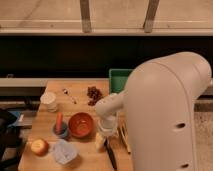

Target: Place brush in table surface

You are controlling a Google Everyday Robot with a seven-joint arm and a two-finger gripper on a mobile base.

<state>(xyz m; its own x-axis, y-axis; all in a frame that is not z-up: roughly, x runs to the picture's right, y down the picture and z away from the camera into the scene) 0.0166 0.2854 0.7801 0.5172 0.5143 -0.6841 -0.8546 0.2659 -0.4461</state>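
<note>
Reaching down to grasp brush looks like step in hand. Robot arm [165, 110] fills right side, hiding part of table surface [77, 103]. Orange bowl [81, 125] sits just left of gripper [107, 134], which hangs low over near edge. Gripper's opening and hold cannot be told. Brush [111, 154] runs from under gripper toward near edge, beside wooden fork [124, 139]. Best: close fingers on brush, clear of bowl and fork, lift straight up.

Dark wall band [60, 57] under pale sill [45, 31], two grey posts [85, 15], speckled floor [205, 125]
</note>
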